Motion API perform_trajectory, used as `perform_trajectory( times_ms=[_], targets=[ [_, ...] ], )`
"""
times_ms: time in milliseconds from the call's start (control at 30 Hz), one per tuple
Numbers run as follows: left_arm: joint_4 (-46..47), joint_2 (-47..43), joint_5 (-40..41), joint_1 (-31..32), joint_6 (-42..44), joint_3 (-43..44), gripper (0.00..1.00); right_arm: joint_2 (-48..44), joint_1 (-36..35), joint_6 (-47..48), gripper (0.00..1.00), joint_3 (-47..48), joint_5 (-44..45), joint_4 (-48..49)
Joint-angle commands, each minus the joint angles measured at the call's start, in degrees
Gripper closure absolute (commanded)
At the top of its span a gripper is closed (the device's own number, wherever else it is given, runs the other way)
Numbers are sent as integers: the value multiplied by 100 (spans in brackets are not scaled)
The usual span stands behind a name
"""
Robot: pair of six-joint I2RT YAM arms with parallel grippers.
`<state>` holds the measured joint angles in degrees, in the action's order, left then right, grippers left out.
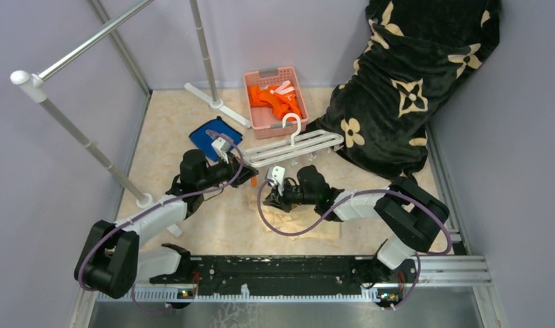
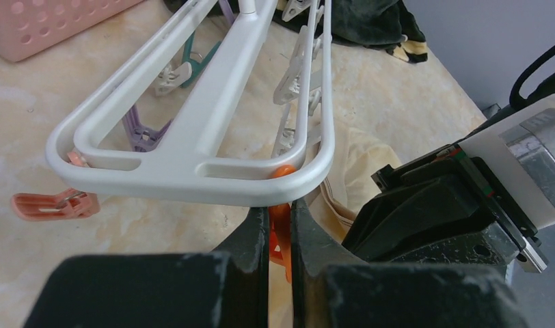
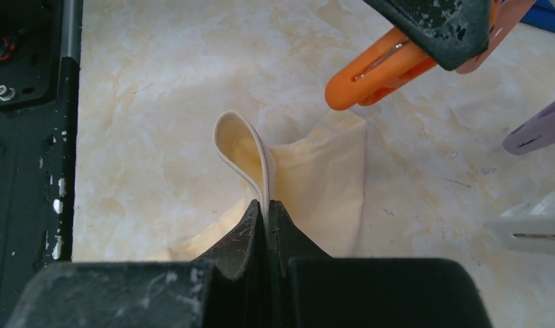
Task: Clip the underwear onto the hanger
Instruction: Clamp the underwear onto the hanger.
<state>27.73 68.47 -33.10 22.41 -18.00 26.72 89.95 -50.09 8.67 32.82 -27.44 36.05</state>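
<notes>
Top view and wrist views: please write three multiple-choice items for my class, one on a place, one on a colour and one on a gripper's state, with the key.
1. Where does the pink basket stand?
A) on the far side of the hanger
B) at the near edge
C) under the hanger

2. What colour is the clip in the left gripper?
A) purple
B) orange
C) teal

3. How is the right gripper?
A) open
B) shut on the underwear
C) shut on the hanger

Key:
1 A: the top view shows it past the hook.
2 B: orange shows between the jaws.
3 B: its jaws pinch the folded waistband.
</notes>
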Motion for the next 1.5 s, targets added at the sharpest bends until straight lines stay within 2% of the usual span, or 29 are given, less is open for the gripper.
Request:
perform_trajectory(
  times_ms=[0,333,467,967,1233,1467],
  targets=[
    [518,-39,53,119,-28,-73,100,-8,12,-222,100,354,-252,220],
    [720,-18,106,214,-46,-177,100,346,30,-366,100,824,-184,250],
    [696,-13,70,239,1,-160,100,430,94,-425,100,1111,-292,-70],
    [567,-29,52,261,112,-121,100,676,438,-603,100,1115,-467,-204],
    [277,-18,-57,260,526,116,100,697,491,-141,100,1191,-964,-357],
    [93,64,-265,260,741,266,100,636,496,96,100,1183,-1017,-431]
  ],
)
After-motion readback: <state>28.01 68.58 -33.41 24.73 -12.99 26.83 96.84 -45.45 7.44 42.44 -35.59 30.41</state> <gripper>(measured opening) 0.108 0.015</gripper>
